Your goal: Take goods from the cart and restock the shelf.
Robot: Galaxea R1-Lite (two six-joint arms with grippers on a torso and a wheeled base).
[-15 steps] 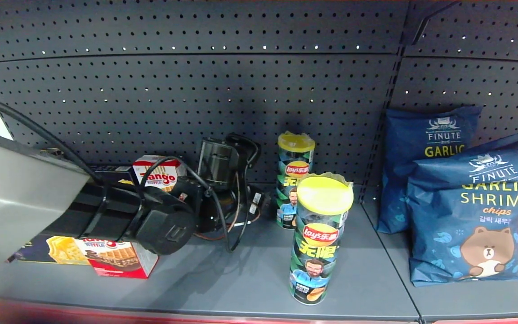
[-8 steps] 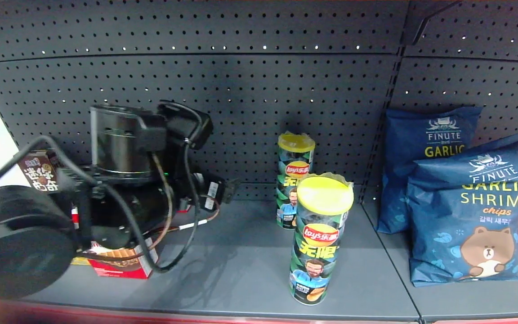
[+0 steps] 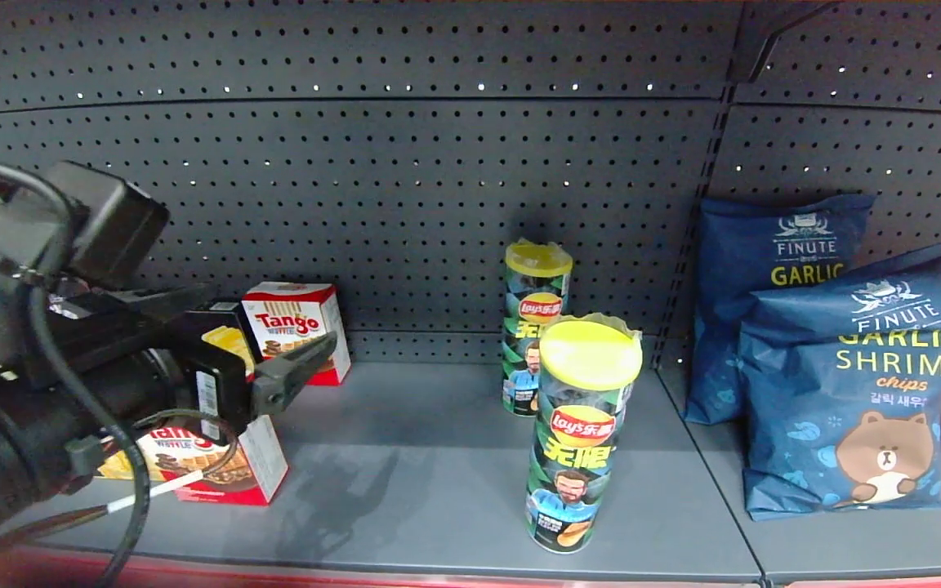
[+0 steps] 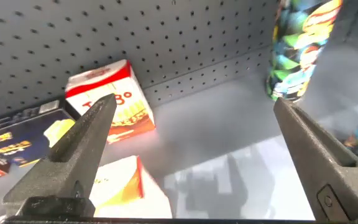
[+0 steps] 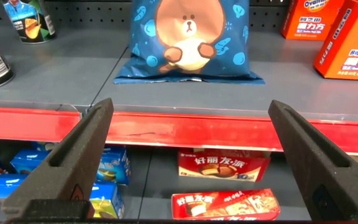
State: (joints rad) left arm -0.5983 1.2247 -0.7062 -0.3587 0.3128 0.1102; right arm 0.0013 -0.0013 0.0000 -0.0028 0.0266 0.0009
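A red-and-white wafer box (image 3: pixel 299 327) stands upright at the back left of the grey shelf (image 3: pixel 438 482). Beside it lies a dark box (image 4: pixel 17 134), and a second red-and-white box (image 3: pixel 221 465) lies nearer the front. My left gripper (image 4: pixel 192 106) hovers open and empty over these boxes, one of its fingers (image 3: pixel 291 371) pointing toward the shelf's middle. Two green chip cans with yellow lids (image 3: pixel 537 327) (image 3: pixel 585 433) stand mid-shelf. My right gripper (image 5: pixel 189 107) is open and empty, low in front of the shelf's red edge (image 5: pixel 185 127).
Blue chip bags (image 3: pixel 846 392) lean at the right, with orange boxes (image 5: pixel 334 31) beyond them. A lower shelf holds red boxes (image 5: pixel 222 165) and blue packs (image 5: pixel 104 174). Bare shelf lies between the wafer boxes and the cans. Dark pegboard (image 3: pixel 405 188) backs the shelf.
My left arm has drawn back from the rear middle of the shelf toward the left front. The wafer box at the back, half hidden before, now shows mostly clear.
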